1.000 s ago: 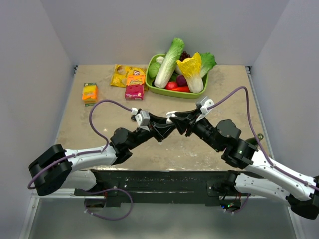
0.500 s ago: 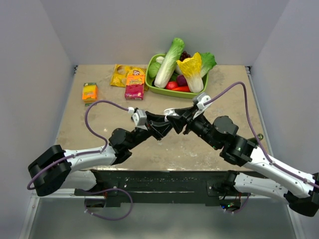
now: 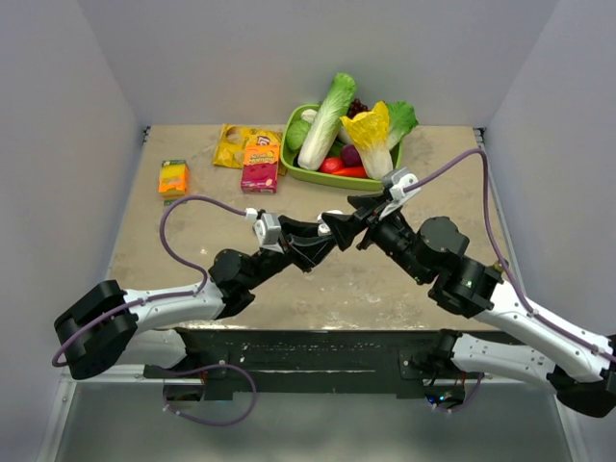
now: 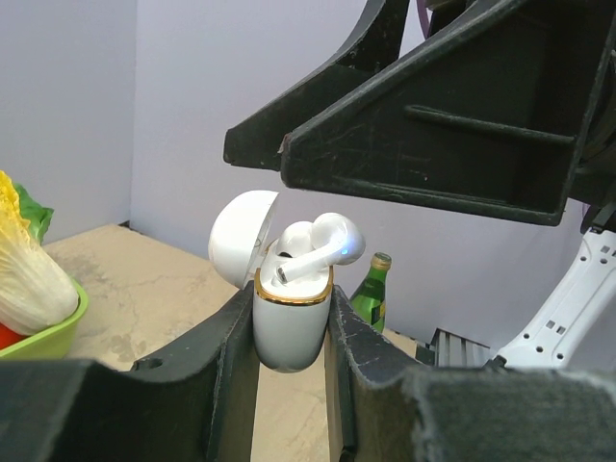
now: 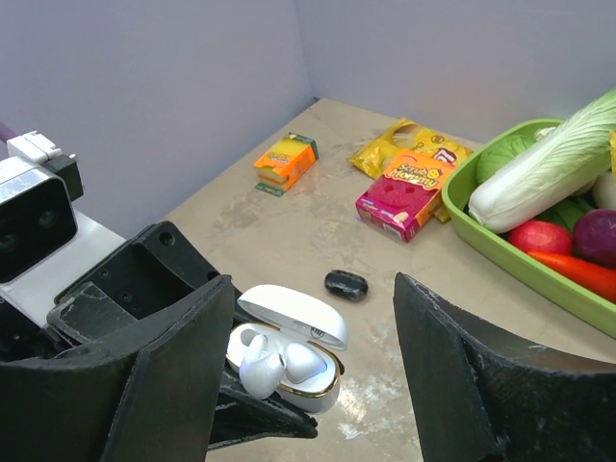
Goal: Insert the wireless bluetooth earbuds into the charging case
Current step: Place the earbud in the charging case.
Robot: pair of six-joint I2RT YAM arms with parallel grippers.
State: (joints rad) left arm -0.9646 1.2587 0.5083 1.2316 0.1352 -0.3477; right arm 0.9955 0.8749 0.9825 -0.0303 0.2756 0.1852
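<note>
case: white, glossy, gold-rimmed case point(image 4: 288, 339), upright and held up off the table near its middle, lid open
lid: lid point(image 5: 293, 317) swung back on its hinge, standing behind the body
earbuds: both white earbuds point(image 4: 323, 246) lie in the case, side by side; in the left wrist view one rides high and tilted with its stem end showing at the rim. I cannot tell whether it is fully seated
left gripper: left gripper point(image 4: 289, 313) has its jaws narrow, clamped on the two sides of the case body
right gripper: right gripper point(image 5: 313, 289) has its jaws spread wide with nothing in them; it faces the left gripper tip to tip, fingers point(image 4: 433, 125) just above the earbuds with a gap showing
black thing: small dark oval point(image 5: 345, 284) on the table just beyond the case
table: tan table point(image 3: 192, 241), both arms reaching in from the near edge to meet over it
red box: red box point(image 5: 402, 192) near the tray's left end, partly on a yellow bag point(image 3: 231, 144)
orange box: orange box point(image 3: 173, 178) alone towards the far left
tray: green tray point(image 3: 310, 175) at the far edge, holding cabbages point(image 3: 327, 120) and other vegetables
bottle: green bottle point(image 4: 371, 294) seen behind the case in the left wrist view
</note>
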